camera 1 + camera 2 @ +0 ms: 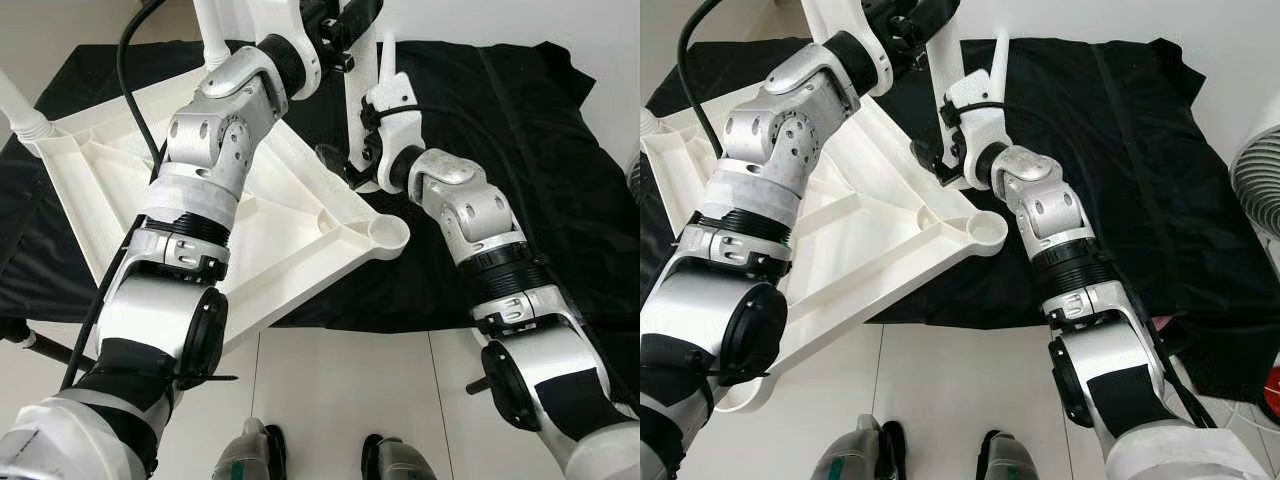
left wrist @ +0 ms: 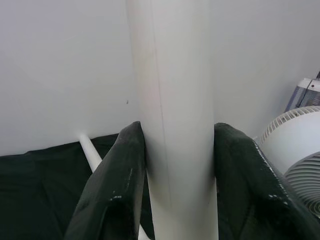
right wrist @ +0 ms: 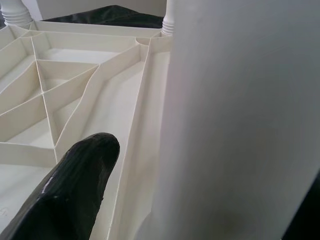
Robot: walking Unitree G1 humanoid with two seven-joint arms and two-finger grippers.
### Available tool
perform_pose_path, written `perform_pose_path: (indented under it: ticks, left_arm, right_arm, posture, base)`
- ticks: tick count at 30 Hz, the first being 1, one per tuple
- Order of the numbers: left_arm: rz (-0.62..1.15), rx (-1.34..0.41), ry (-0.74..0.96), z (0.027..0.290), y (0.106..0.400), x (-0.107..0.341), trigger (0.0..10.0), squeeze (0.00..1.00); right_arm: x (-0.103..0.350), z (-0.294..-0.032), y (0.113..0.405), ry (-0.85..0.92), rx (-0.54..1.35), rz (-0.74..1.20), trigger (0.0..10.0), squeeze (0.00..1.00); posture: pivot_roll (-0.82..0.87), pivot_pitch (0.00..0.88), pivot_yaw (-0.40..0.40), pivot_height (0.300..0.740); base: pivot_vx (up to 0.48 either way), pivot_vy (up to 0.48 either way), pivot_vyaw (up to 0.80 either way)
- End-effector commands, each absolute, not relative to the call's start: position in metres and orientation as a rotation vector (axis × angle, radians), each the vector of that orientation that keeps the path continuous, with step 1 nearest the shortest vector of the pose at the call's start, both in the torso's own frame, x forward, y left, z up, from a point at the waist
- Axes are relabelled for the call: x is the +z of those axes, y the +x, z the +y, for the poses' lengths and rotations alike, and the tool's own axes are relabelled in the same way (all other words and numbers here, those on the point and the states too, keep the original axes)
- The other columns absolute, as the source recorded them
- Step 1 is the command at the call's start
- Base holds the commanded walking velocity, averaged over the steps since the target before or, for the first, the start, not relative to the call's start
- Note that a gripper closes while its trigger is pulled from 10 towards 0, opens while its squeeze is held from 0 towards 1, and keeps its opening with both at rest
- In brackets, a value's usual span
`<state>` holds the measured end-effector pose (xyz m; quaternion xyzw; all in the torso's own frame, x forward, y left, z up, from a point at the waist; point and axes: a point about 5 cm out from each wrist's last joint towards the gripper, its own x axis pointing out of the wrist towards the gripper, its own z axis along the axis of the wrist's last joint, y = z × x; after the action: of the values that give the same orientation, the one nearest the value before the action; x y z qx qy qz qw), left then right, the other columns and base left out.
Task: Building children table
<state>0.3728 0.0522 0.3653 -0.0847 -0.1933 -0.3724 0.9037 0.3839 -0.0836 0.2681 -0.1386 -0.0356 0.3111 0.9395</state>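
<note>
The white plastic table top [image 1: 290, 230] lies upside down on a black cloth [image 1: 520, 130], ribs facing up. Legs stand at its left corner [image 1: 20, 110] and back corner [image 1: 210, 30]. A third white leg [image 2: 175, 100] is held upright in the air near the right corner, and my left gripper [image 1: 330, 30] is shut on it high up, one finger [image 2: 115, 180] on each side. My right gripper [image 1: 935, 160] sits low at that leg's base; one black finger [image 3: 75, 190] stands apart from the leg [image 3: 235, 125], so it is open. The near corner socket [image 1: 388, 232] holds no leg.
A loose white leg [image 1: 997, 55] lies on the cloth behind the table. A white fan [image 1: 1255, 180] stands at the right by the wall, with a red object [image 1: 1272, 395] on the floor. My feet [image 1: 320, 455] stand on white tiles at the cloth's front edge.
</note>
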Motion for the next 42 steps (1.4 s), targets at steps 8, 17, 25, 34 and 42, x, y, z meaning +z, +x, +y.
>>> perform_pose_path:
  ticks: [8, 17, 25, 34, 42]
  left_arm:
    - [-0.433, -0.897, -0.156, 0.0403, 0.3588, 0.3684, 10.0, 0.00]
    - [-0.429, -0.902, -0.153, 0.0380, 0.3570, 0.3683, 10.0, 0.00]
    - [-0.431, -0.902, -0.153, 0.0375, 0.3560, 0.3691, 10.0, 0.00]
    - [-0.432, -0.898, -0.148, 0.0385, 0.3556, 0.3702, 10.0, 0.00]
    - [-0.414, -0.915, -0.178, 0.0398, 0.3545, 0.3669, 10.0, 1.00]
  right_arm:
    - [0.2745, -0.0721, 0.3886, -0.298, 0.659, -0.102, 10.0, 0.00]
    - [0.2800, -0.0714, 0.3909, -0.291, 0.660, -0.118, 10.0, 0.00]
    - [0.2791, -0.0701, 0.3910, -0.286, 0.675, -0.122, 0.0, 0.00]
    - [0.2754, -0.0700, 0.3914, -0.275, 0.685, -0.117, 0.0, 0.00]
    - [0.2726, -0.0719, 0.3924, -0.227, 0.644, -0.116, 10.0, 0.00]
  posture:
    - [-0.06, 0.127, 0.042, 0.740]
    - [-0.06, 0.133, 0.043, 0.740]
    - [-0.05, 0.136, 0.045, 0.740]
    - [-0.05, 0.139, 0.046, 0.740]
    - [-0.05, 0.137, 0.043, 0.740]
  base:
    - [0.000, 0.000, 0.00]
    - [0.000, 0.000, 0.00]
    - [0.000, 0.000, 0.00]
    - [0.000, 0.000, 0.00]
    - [0.000, 0.000, 0.00]
